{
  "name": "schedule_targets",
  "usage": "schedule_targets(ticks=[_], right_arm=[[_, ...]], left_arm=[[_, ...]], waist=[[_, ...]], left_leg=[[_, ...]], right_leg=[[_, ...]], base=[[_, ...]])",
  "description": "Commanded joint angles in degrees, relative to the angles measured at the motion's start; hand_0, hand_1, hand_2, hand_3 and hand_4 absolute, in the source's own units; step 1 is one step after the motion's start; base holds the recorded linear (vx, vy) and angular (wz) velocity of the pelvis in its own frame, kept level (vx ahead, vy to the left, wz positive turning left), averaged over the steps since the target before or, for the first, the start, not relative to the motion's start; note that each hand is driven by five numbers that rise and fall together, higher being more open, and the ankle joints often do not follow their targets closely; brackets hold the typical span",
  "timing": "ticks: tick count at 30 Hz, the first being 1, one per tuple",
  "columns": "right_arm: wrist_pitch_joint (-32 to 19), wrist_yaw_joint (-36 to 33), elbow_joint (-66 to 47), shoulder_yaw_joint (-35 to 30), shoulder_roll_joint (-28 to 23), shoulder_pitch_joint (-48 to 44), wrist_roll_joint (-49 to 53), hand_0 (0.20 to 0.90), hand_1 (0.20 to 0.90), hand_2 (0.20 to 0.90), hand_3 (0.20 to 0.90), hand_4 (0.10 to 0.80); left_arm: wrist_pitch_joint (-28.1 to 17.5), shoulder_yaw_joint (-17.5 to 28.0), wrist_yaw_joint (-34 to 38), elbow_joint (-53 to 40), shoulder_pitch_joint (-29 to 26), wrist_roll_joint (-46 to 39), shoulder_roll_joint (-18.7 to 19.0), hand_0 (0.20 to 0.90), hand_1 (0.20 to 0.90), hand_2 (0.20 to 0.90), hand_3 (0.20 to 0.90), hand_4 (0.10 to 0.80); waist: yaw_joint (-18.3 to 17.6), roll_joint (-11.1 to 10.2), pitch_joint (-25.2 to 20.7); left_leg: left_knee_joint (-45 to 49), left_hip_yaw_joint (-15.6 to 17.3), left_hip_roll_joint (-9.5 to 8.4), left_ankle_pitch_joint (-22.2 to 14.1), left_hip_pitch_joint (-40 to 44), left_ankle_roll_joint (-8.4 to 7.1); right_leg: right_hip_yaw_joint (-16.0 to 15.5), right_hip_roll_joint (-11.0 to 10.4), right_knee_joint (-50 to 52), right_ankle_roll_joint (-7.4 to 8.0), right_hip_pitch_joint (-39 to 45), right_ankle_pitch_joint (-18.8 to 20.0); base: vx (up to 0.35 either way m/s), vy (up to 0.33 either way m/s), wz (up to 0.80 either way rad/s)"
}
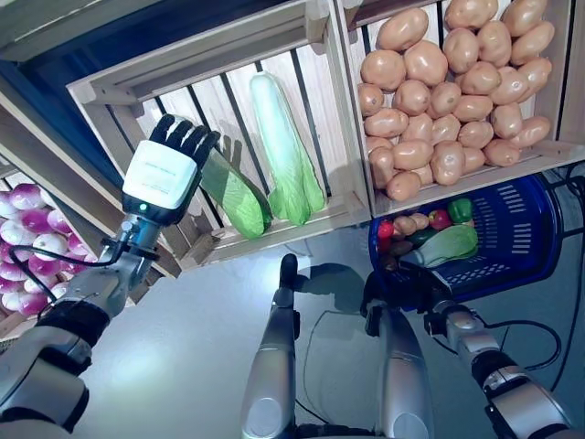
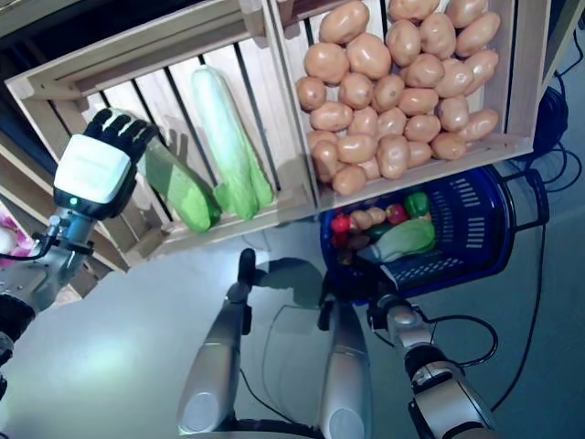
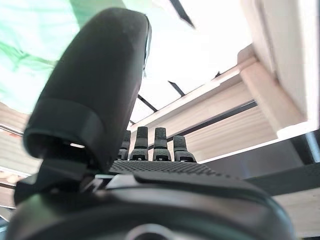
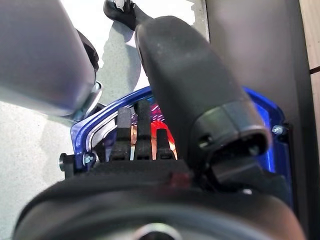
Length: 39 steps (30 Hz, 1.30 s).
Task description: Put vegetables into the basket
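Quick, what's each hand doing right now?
Left hand: open, fingers straight, at a cabbage in the crate.
Right hand: open at the blue basket rim.

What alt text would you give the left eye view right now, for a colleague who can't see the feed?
The robot's left hand reaches into a slatted wooden crate at one of two long green cabbages, its fingers at the cabbage's upper end. Below a second crate of potatoes, the right hand is open at the rim of a blue basket already containing several vegetables.
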Motion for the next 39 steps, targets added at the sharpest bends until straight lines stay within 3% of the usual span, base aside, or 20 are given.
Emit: schedule_targets(ticks=[1, 19, 26, 28, 32, 36, 39], right_arm=[[0.7, 1.1, -1.8, 2.6, 0.4, 1.3, 0.2, 0.900, 0.900, 0.900, 0.900, 0.800], [2.0, 1.5, -3.8, 2.6, -2.7, -3.2, 1.3, 0.900, 0.900, 0.900, 0.900, 0.800], [3.0, 1.5, -5.1, 2.1, -3.6, -2.9, 1.3, 0.900, 0.900, 0.900, 0.900, 0.800], [2.9, 1.7, -5.0, 2.3, -3.9, -3.4, 1.4, 0.900, 0.900, 0.900, 0.900, 0.800], [3.6, 2.1, -5.6, 2.2, -4.8, -4.0, 1.7, 0.900, 0.900, 0.900, 0.900, 0.800], [3.4, 2.3, -6.0, 2.3, -5.2, -4.4, 1.8, 0.900, 0.900, 0.900, 0.900, 0.800], [3.2, 2.3, -5.6, 2.2, -5.3, -4.5, 1.8, 0.900, 0.900, 0.900, 0.900, 0.800]], left_arm=[[1.2, 4.9, 3.0, 0.2, -4.6, -0.8, 1.0, 0.900, 0.900, 0.900, 0.900, 0.800], [0.0, -2.3, -5.8, 8.9, -10.5, -4.0, -2.3, 0.900, 0.900, 0.900, 0.900, 0.800], [0.4, -2.7, -13.2, 10.4, -7.2, -7.1, -3.7, 0.900, 0.900, 0.900, 0.900, 0.800], [-1.1, -3.9, -18.8, 11.5, -7.1, -8.6, -4.0, 0.900, 0.900, 0.900, 0.900, 0.800], [0.9, -5.2, -21.8, 11.8, -6.0, -11.2, -4.8, 0.900, 0.900, 0.900, 0.900, 0.800], [2.3, -5.9, -22.4, 11.8, -6.0, -13.1, -4.8, 0.900, 0.900, 0.900, 0.900, 0.800], [3.3, -5.2, -18.2, 12.3, -5.6, -13.2, -5.0, 0.900, 0.900, 0.900, 0.900, 0.800]], waist=[[-1.1, -0.6, 0.7], [-2.8, -0.8, 0.7], [-3.1, -1.0, 0.7], [-3.2, -0.9, 0.7], [-3.2, -0.6, 0.7], [-3.2, -0.6, 0.7], [-2.9, -0.4, 0.7]], left_leg=[[6.3, 2.5, -4.85, -2.0, -4.9, 4.02], [4.5, 3.6, -4.50, -0.7, -7.6, 3.72], [3.5, 3.8, -4.44, -0.5, -7.8, 3.60], [3.3, 3.9, -4.47, -0.3, -7.9, 3.53], [3.1, 3.9, -4.46, -0.2, -8.1, 3.43], [3.1, 4.0, -4.45, -0.2, -8.4, 3.38], [3.2, 3.7, -4.62, -0.1, -8.8, 3.42]], right_leg=[[-0.4, 3.3, -8.0, -2.40, 3.8, 5.3], [0.0, 3.8, -9.5, -2.25, 0.0, 6.8], [-0.1, 3.8, -10.5, -1.93, -0.2, 7.2], [-0.2, 3.8, -10.7, -1.90, -0.2, 7.3], [-0.3, 3.8, -10.7, -1.83, -0.4, 7.3], [-0.4, 3.6, -11.2, -1.77, -0.4, 7.4], [-0.6, 3.5, -10.9, -1.78, -0.9, 7.4]], base=[[-0.005, 0.036, -0.03], [-0.019, 0.027, -0.02], [0.000, 0.000, 0.00], [0.000, 0.000, 0.00], [-0.002, 0.008, 0.00], [0.000, 0.000, 0.00], [-0.013, 0.008, -0.03]])
